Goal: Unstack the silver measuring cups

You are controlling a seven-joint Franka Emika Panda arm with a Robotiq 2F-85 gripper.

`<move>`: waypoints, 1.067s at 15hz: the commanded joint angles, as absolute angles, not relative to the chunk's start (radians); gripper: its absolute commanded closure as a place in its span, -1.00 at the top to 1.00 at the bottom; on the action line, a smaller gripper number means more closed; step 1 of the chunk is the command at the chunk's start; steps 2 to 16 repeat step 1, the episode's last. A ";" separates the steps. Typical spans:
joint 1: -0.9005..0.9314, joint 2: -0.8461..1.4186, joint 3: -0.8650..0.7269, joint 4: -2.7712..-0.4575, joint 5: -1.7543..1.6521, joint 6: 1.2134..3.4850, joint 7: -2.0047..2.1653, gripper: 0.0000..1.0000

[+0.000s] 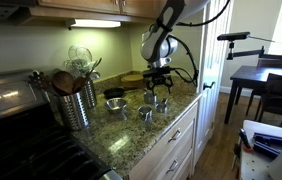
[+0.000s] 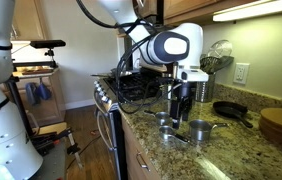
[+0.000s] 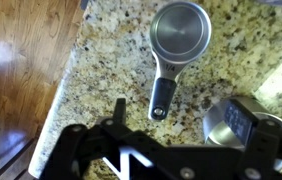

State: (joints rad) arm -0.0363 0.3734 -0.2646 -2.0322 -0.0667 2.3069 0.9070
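Granite speckled in brown, cream and black makes the counter [image 1: 131, 135]. It runs along a kitchen wall under wooden cabinets, where a lamp strip [image 1: 94, 24] is lit. White drawers [image 1: 176, 140] sit below its front edge, and the floor [image 2: 81, 140] is warm brown wood. A stove [image 2: 131, 92] with black grates joins the counter at one end. In an exterior view a dark dining table [image 1: 266, 78] with chairs stands further back in the room.

The silver measuring cups [image 1: 144, 112] lie on the counter near its front edge. In both exterior views they are spread out side by side, each one apart from the others. The hand [image 2: 181, 103] hangs over them and points down, close above the granite.

In the wrist view a round cup [image 3: 181, 27] rests with its open side up, and its flat handle points toward the hand [image 3: 181, 125]. A second cup [image 3: 226, 122] shines at the right side, partly hidden. The fingers [image 3: 119, 108] are spread wide apart, and I see nothing gripped between them.

Behind the cups stand a perforated steel canister [image 1: 78, 100] full of wooden spoons and a dark pan [image 1: 114, 93]. A round wooden board [image 2: 281, 125] lies further along the counter, and a wall outlet [image 2: 241, 72] is above it.
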 commanded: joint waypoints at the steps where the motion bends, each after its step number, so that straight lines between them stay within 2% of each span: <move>1: -0.042 0.357 -0.252 -2.044 -0.076 2.304 0.910 1.00; 16: -0.042 0.357 -0.252 -2.044 -0.076 2.304 0.910 1.00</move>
